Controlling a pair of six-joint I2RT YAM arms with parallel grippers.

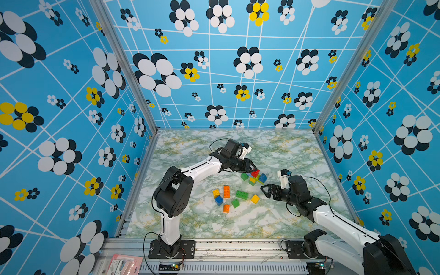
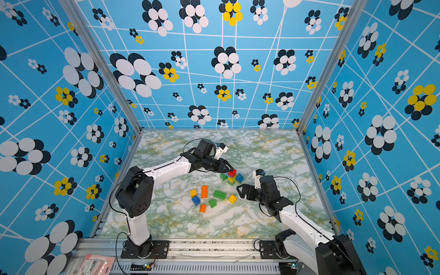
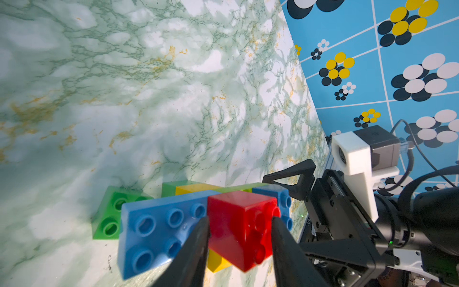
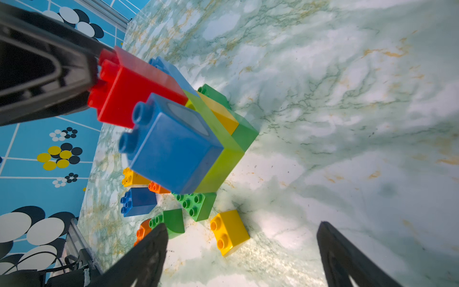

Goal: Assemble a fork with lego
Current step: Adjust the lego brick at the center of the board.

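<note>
Closest to the lens in both top views is the metal rail carrying both arm bases, and beyond it lies the marble table. Toward the far centre sits the partly built lego fork: lime, yellow, green and blue bricks joined low, with a red brick on top. The left gripper straddles that red brick, its tips close against 2 sides. I cannot tell whether it is pinching the brick or only alongside it, nor whether the brick is pressed home. The right gripper hangs wide and empty just to the near right of the build. I judge the job about half done: 7 loose bricks lie grouped on the near side of the build. Room is tight only between the 2 grippers, which face each other across the build. Elsewhere I have open marble far, left and right, and the patterned walls stand well apart from every brick.
</note>
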